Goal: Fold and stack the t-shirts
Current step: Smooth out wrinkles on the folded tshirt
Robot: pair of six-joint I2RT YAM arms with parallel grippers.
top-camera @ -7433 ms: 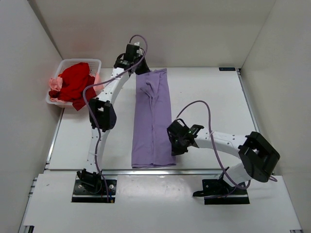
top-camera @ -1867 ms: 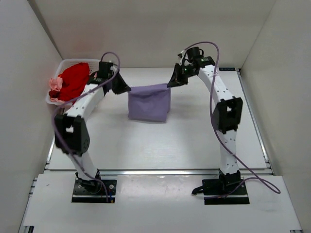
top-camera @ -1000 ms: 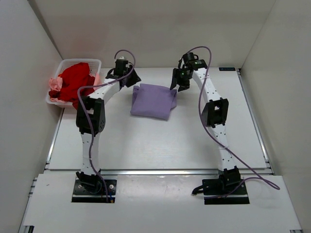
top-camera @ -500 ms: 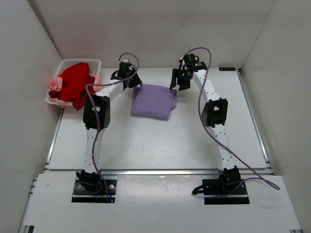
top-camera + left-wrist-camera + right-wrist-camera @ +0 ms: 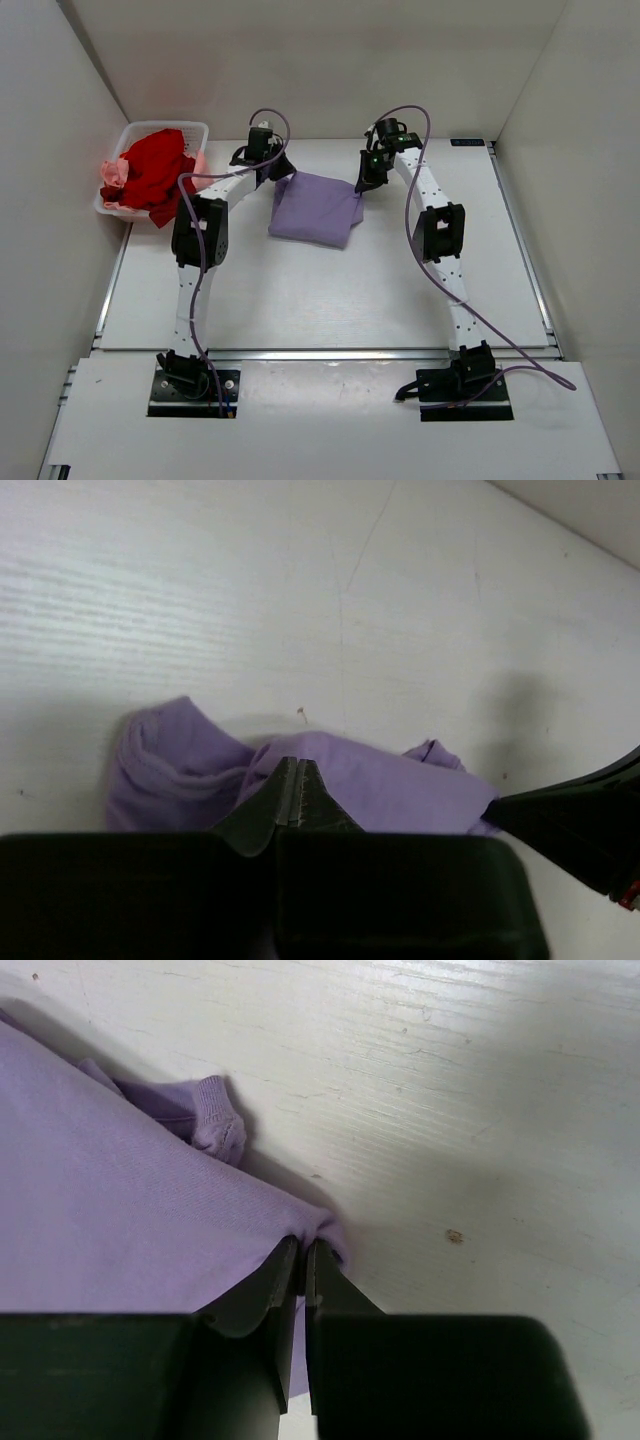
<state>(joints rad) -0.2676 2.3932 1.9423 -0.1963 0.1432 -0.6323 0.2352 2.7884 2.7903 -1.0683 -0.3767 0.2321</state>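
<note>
3 shirts. 1 lavender t-shirt lay folded, its far corners pinched by the left gripper and right gripper. 1 basket held the red t-shirt and pink t-shirt.

The right gripper rises from 6 o'clock, its two dark fingers pressed nearly together with only a thin slit between them. The folded edge of the lavender t-shirt bunches right at the tips and looks pinched there. The cloth fills the frame from 7 to 10 o'clock. A ribbed cuff (a sleeve end, by the look of it) pokes out from under the fold at 11 o'clock of the tips. The white wood-grain table spans 12 to 4 o'clock, partly shadowed. A small brown speck lies at 3 o'clock of the tips.
</note>
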